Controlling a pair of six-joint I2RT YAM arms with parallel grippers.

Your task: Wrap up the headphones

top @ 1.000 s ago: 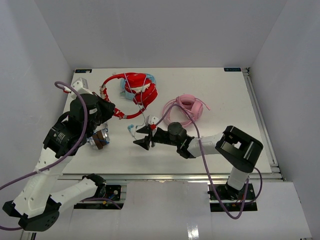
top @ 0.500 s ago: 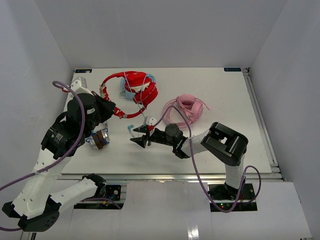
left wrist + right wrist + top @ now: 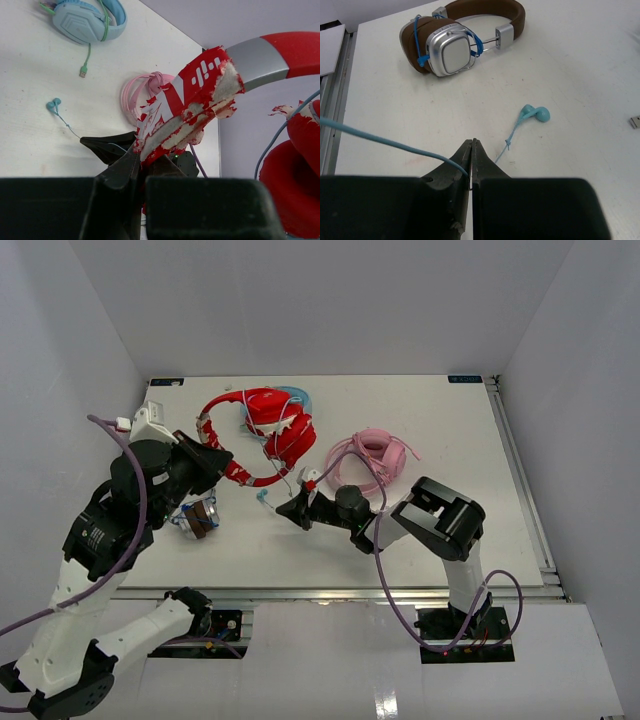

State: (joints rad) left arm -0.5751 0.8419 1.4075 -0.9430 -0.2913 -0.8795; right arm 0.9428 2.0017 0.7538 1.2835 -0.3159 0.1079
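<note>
The red headphones [image 3: 272, 430] hang tilted above the far-left part of the table, earcups together, with the peeling red headband [image 3: 186, 107] curving down. My left gripper [image 3: 222, 464] is shut on the middle of that headband; it also shows in the left wrist view [image 3: 142, 167]. The thin pale-blue cable [image 3: 385, 142] runs from the earcups down to my right gripper [image 3: 284, 508], which is shut on it just above the table; the right wrist view shows the closed tips [image 3: 472, 150]. One red earcup [image 3: 295, 200] fills the right of the left wrist view.
Light-blue headphones [image 3: 297, 397] lie behind the red ones. Pink headphones [image 3: 368, 458] lie to the right. Brown-and-silver headphones [image 3: 200, 515] lie under my left arm. Teal earbuds [image 3: 262, 497] lie just left of my right gripper. White walls enclose the table.
</note>
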